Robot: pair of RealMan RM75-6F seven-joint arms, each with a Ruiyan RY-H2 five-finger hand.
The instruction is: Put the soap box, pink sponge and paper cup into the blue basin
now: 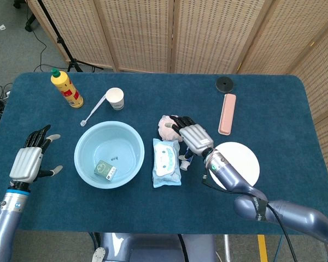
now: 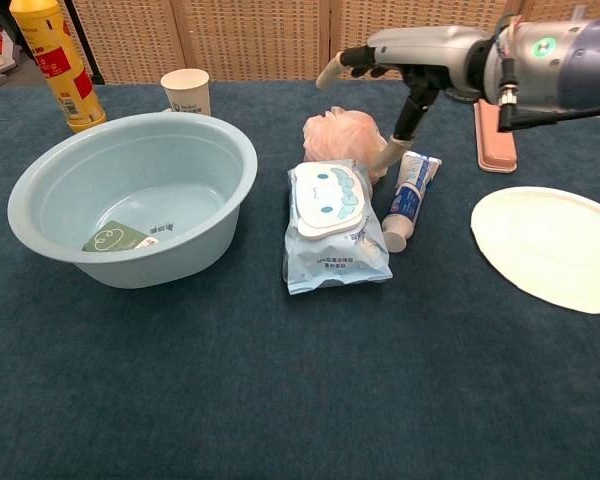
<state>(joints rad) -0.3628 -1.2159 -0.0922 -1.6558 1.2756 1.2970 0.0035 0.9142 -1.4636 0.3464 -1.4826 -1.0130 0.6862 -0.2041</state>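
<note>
We see a dark teal-blue cloth table (image 1: 153, 210); on it a pale blue round plastic basin (image 1: 132, 143) holding a green soap box (image 1: 105, 169) with a white face print; a pale pink mesh sponge (image 2: 340, 135); a white paper cup (image 2: 186, 90) with small dark print; a yellow squeeze bottle (image 1: 66, 89) with green cap and red label; a blue-and-white toothpaste tube (image 2: 411, 190); a light blue wipes packet (image 2: 332, 225) with a white cartoon lid; a plain white paper plate (image 2: 555, 245); a salmon-pink oblong case (image 1: 227, 113); the silver-and-black right hand (image 1: 190, 132) and left hand (image 1: 28, 161).

Woven folding screens (image 1: 208, 33) are standing behind the blue-covered desk (image 1: 273, 103); a black stand (image 1: 57, 38) is resting on grey floor (image 1: 11, 49) upper left.
</note>
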